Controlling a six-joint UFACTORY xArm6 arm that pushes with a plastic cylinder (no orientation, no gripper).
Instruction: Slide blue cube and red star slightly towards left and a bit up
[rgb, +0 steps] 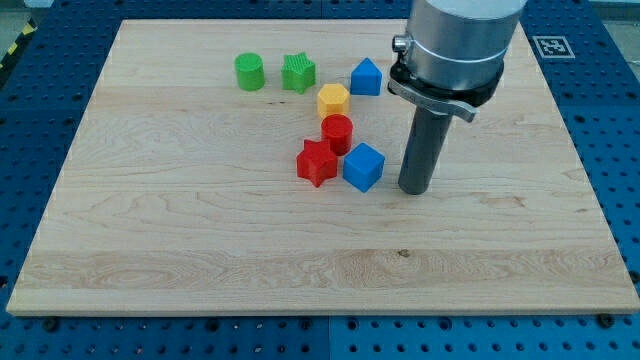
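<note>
step: push pair left and slightly up | blue cube (363, 166) centre frame, close to red star (317, 162) on its left | my tip (415, 189) just right of cube, apart | jaws: none, bare rod | advice: strike cube's lower-right face; avoid red cylinder (337, 132) above the pair.

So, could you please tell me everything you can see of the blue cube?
The blue cube is a small, glossy, plastic-looking block sitting flat on the wooden board, turned so one corner faces the view's bottom. The red star sits at its left side, a narrow gap between them, and the red cylinder is just above-left. My tip stands to its right, a small gap away.
</note>
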